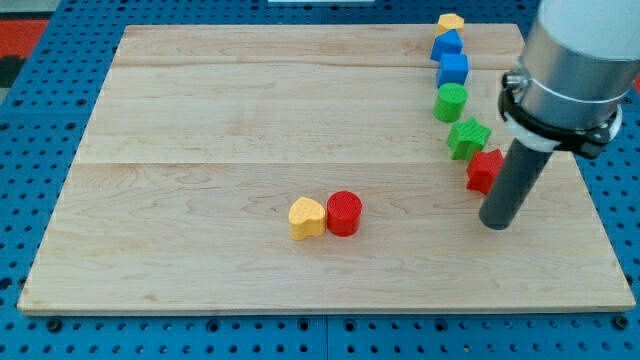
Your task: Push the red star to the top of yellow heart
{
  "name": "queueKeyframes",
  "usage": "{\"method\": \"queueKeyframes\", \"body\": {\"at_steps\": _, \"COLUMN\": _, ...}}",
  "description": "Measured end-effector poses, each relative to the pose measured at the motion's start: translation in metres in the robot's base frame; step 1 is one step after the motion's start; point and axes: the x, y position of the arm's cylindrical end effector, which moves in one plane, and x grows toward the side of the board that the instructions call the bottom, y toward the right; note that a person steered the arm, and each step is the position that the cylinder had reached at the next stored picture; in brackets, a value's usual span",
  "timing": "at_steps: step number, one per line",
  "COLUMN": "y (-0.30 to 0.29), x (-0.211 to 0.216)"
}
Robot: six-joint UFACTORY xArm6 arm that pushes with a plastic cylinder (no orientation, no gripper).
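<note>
The red star (484,170) lies at the view's right, partly hidden behind my rod. My tip (496,223) rests on the board just below and right of the star, close to it or touching it. The yellow heart (306,217) lies near the board's middle, low in the view, far to the left of the star. A red cylinder (344,213) touches the heart's right side.
A column of blocks runs up from the red star: a green star (467,138), a green cylinder (451,101), two blue blocks (453,69) (446,45) and a yellow block (451,21) at the wooden board's (200,150) top edge.
</note>
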Motion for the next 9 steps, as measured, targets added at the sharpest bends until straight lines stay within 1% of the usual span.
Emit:
{"method": "queueKeyframes", "body": {"at_steps": 1, "y": 0.008, "x": -0.021}}
{"method": "queueKeyframes", "body": {"at_steps": 5, "y": -0.004, "x": -0.041}}
{"method": "queueKeyframes", "body": {"at_steps": 6, "y": 0.037, "x": -0.039}}
{"method": "queueKeyframes", "body": {"at_steps": 7, "y": 0.051, "x": -0.073}}
{"method": "queueKeyframes", "body": {"at_steps": 8, "y": 0.021, "x": -0.082}}
{"method": "queueKeyframes", "body": {"at_steps": 9, "y": -0.05, "x": -0.067}}
